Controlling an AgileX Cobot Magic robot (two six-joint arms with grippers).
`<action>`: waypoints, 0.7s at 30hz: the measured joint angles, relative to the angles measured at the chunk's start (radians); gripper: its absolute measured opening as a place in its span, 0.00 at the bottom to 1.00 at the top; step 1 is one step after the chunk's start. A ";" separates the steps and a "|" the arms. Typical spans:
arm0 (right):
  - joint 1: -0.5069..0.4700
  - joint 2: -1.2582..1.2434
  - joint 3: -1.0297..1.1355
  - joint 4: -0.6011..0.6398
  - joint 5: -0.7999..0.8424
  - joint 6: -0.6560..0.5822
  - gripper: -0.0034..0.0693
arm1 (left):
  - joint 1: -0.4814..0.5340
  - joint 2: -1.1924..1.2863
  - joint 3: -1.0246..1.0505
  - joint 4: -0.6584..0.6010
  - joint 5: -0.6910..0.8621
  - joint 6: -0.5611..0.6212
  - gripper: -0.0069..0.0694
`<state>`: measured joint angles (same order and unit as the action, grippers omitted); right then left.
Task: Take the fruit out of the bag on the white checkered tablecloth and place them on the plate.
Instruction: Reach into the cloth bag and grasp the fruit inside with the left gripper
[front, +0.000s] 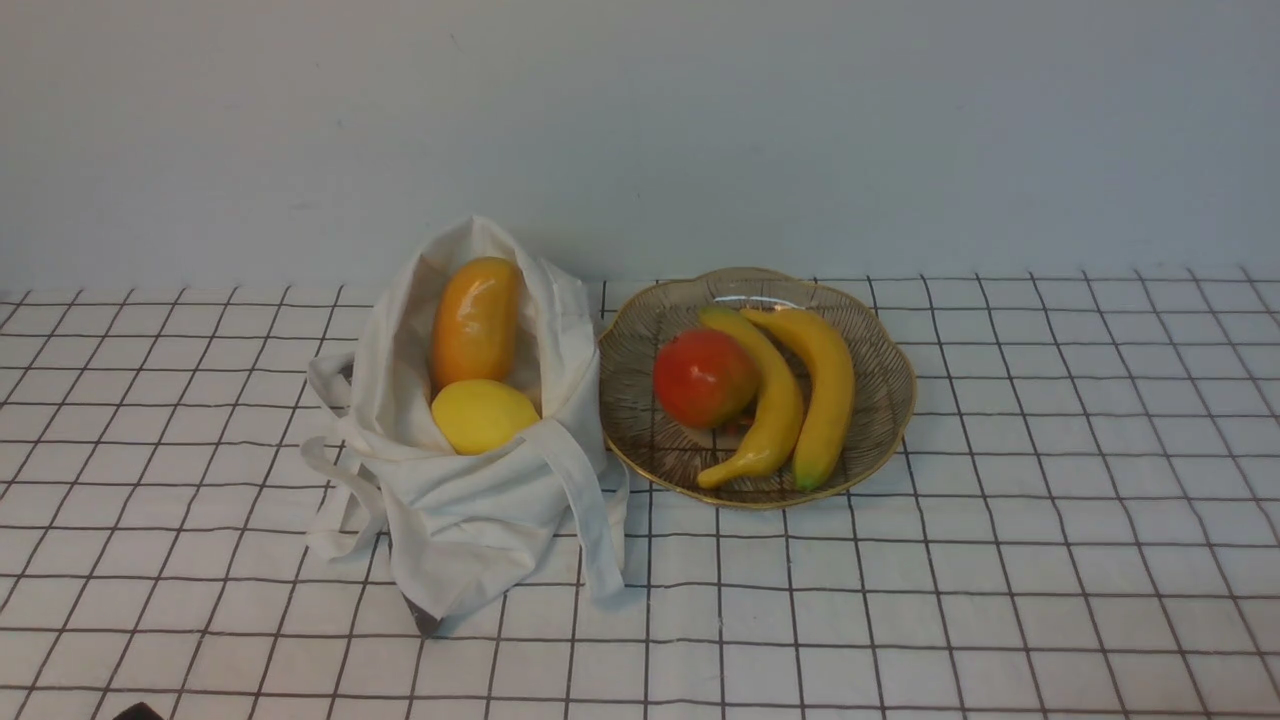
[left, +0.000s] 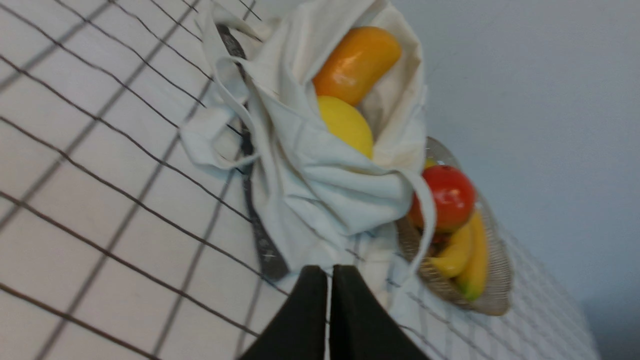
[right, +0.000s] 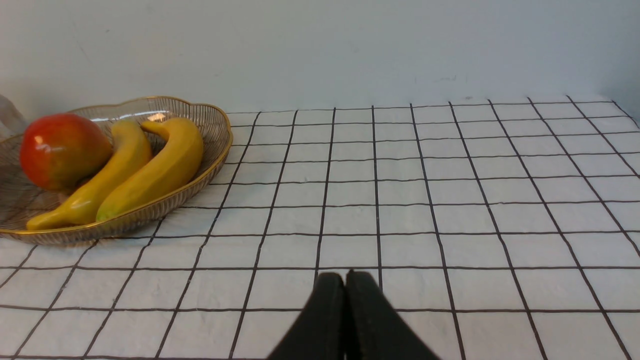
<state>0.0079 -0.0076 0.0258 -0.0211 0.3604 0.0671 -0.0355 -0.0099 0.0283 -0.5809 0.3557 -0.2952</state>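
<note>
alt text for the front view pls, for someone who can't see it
A white cloth bag stands open on a white checkered tablecloth, with an oblong orange-yellow fruit and a lemon showing in its mouth. Just right of it, a gold-rimmed glass plate holds a red-and-green fruit and two bananas; a plain pale wall lies behind.

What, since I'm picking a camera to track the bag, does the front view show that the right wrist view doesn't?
Only the front view: the white cloth bag, with the oblong orange-yellow fruit and the lemon in its open mouth. Only the right wrist view: the right gripper, jaws shut on nothing; a pale sliver at that picture's edge may be the bag. Both: the glass plate holding the red-and-green fruit and two bananas, on the checkered tablecloth.
</note>
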 joint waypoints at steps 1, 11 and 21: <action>0.000 0.000 0.000 0.000 0.000 0.000 0.03 | 0.000 0.000 0.000 -0.028 -0.001 -0.004 0.08; 0.000 0.000 0.000 0.000 0.000 0.000 0.03 | 0.000 0.004 -0.075 -0.092 0.046 0.058 0.08; 0.000 0.000 0.000 0.000 0.000 0.000 0.03 | 0.000 0.635 -0.518 0.250 0.660 0.202 0.08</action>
<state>0.0079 -0.0076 0.0258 -0.0211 0.3604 0.0671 -0.0355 0.6254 -0.4896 -0.3314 1.0153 -0.0933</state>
